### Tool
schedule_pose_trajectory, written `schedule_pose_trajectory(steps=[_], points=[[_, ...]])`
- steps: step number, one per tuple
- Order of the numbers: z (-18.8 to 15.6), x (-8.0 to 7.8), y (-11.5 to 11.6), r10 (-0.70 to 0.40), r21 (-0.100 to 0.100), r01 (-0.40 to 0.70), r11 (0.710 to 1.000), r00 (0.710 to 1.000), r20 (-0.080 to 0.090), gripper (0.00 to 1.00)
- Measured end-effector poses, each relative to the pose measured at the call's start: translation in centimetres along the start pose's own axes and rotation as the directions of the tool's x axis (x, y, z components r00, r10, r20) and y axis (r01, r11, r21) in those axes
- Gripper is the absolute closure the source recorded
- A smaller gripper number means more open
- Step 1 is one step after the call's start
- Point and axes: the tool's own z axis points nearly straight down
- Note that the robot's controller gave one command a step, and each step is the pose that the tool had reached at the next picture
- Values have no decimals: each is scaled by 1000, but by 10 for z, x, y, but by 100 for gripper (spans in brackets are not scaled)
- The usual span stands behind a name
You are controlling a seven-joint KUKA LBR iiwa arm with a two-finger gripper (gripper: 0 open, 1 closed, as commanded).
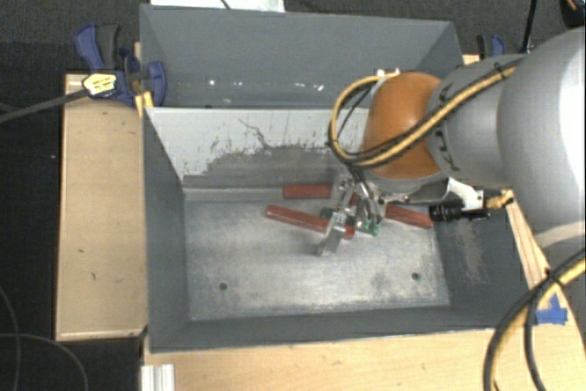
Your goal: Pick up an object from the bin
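Observation:
My gripper (331,233) is low over the middle of the bin floor, reaching in from the right under the orange wrist cover. A red-brown stick (291,216) lies just left of it, and the stick's right end runs in under the gripper. Whether the gripper touches it is hidden. A second red-brown stick (307,191) lies behind, close to the foot of the back wall. A third one (409,216) shows to the right, partly covered by the arm. A small green bit (371,228) sits right beside the gripper; I cannot tell what it belongs to.
The arm and its cables cover the right rear of the bin. The sloped back wall rises directly behind the sticks. Bare floor stretches along the front and left of the bin.

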Motion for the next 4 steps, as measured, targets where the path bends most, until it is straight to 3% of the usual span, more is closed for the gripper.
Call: schedule_pose_trajectory(steps=[1,2,3,4], points=[[-5,-1,1,1,-2,-1,1000,1000,4,100],[-2,1,0,1,0,-1,1000,1000,-2,0],[-5,-1,1,1,-2,-1,1000,1000,3,100],[-6,10,-32,90,-7,-90,996,996,7,100]])
